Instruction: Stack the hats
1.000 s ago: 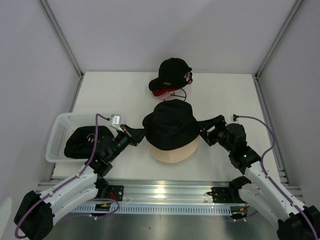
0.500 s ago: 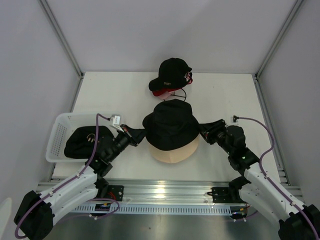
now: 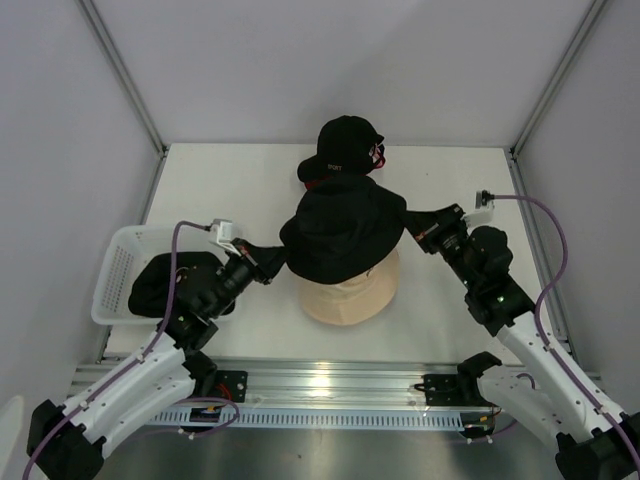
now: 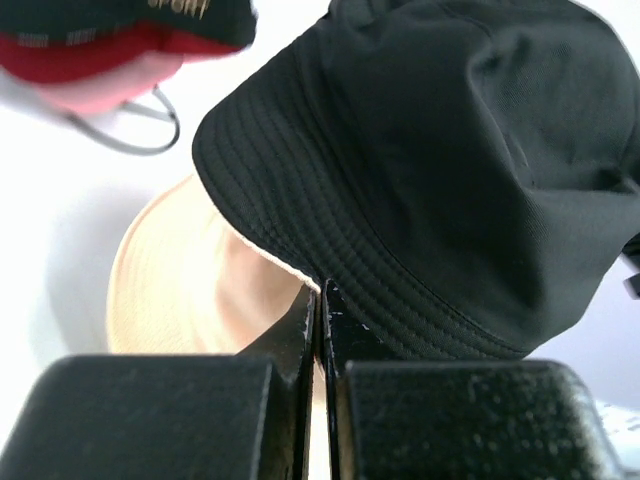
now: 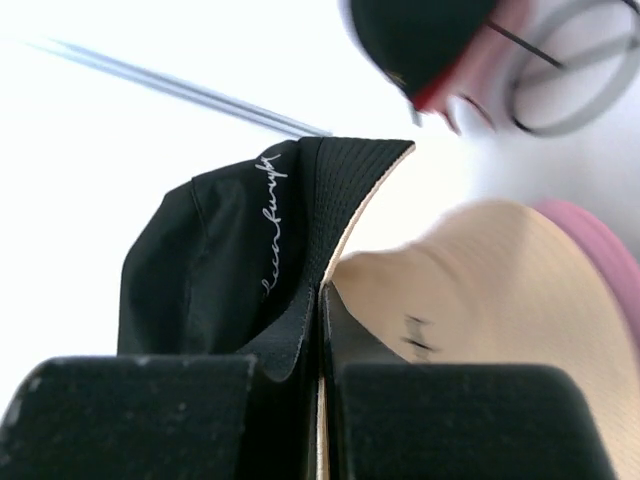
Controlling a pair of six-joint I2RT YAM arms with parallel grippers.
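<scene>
The black bucket hat point(image 3: 343, 228) hangs tilted above the wide beige hat point(image 3: 350, 298), held by its brim on both sides. My left gripper point(image 3: 278, 263) is shut on the left brim point(image 4: 300, 215), fingertips pinched at the hem. My right gripper point(image 3: 409, 226) is shut on the right brim, whose black fabric point(image 5: 230, 260) with white script folds between the fingers. The beige hat point(image 5: 480, 290) lies beneath, and a pink hat's edge point(image 5: 600, 250) shows under it in the right wrist view.
A black baseball cap point(image 3: 345, 145) with a red under-visor sits at the back, thin wire hoops point(image 5: 580, 90) beside it. A white basket point(image 3: 112, 270) at the left holds a dark bundle point(image 3: 165, 282). Grey walls close in the table's sides.
My right gripper has shut on the black hat's right brim. Both arms have raised the hat off the beige one and shifted it toward the back.
</scene>
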